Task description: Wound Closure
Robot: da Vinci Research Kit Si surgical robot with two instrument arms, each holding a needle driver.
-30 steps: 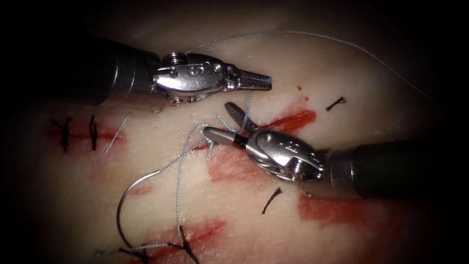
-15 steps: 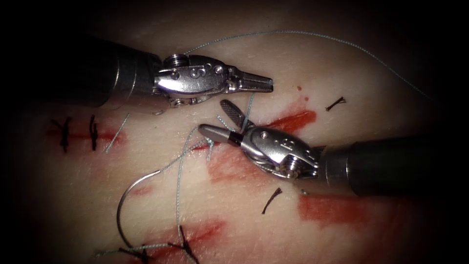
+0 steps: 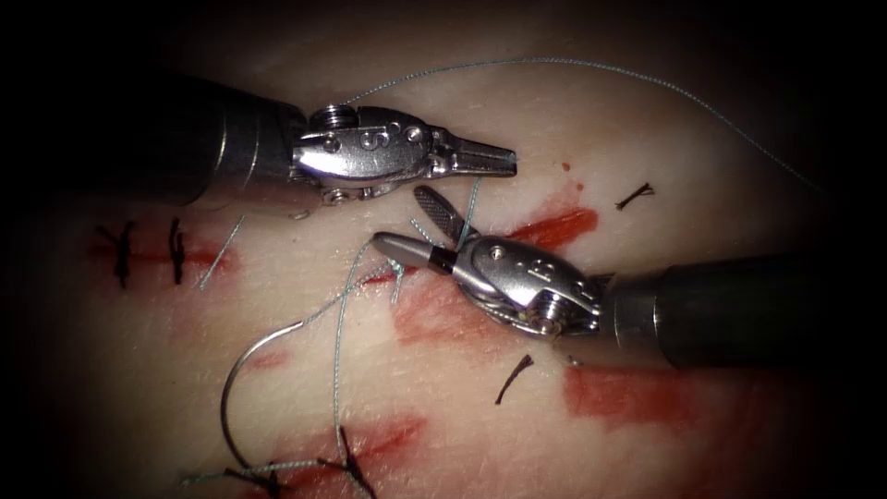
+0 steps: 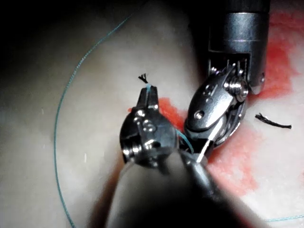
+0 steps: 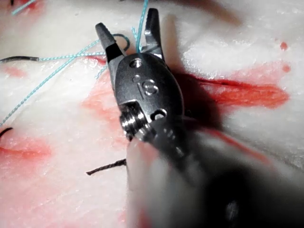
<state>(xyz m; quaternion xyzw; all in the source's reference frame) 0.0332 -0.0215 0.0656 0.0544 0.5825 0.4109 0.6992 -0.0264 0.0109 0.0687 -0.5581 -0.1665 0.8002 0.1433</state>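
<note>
The left end effector [image 3: 499, 159] is reaching in over the tissue [image 3: 647, 157] with its jaws pressed together on the thread [image 3: 573, 63]; a pale strand is dropping from its tip toward the cut [image 3: 545, 228], and in the left wrist view the same end effector [image 4: 148, 95] is pinching a blue strand at its tip. The right end effector [image 3: 411, 222] is sitting just below it with its jaws spread, one on each side of that hanging strand, gripping nothing; the right wrist view is showing this end effector [image 5: 128, 23] gaping with the thread [image 5: 140, 19] running between the jaws.

The needle [image 3: 236, 379] is lying loose on the tissue, below the left tool and to the lower left of the right tool's jaws, held by neither; its lower end is disappearing among dark stitches [image 3: 346, 462], so whether it is entering the tissue cannot be told. Red fluid [image 3: 637, 393] is staining the surface, and short cut ends of thread [image 3: 513, 379] are lying near the right tool.
</note>
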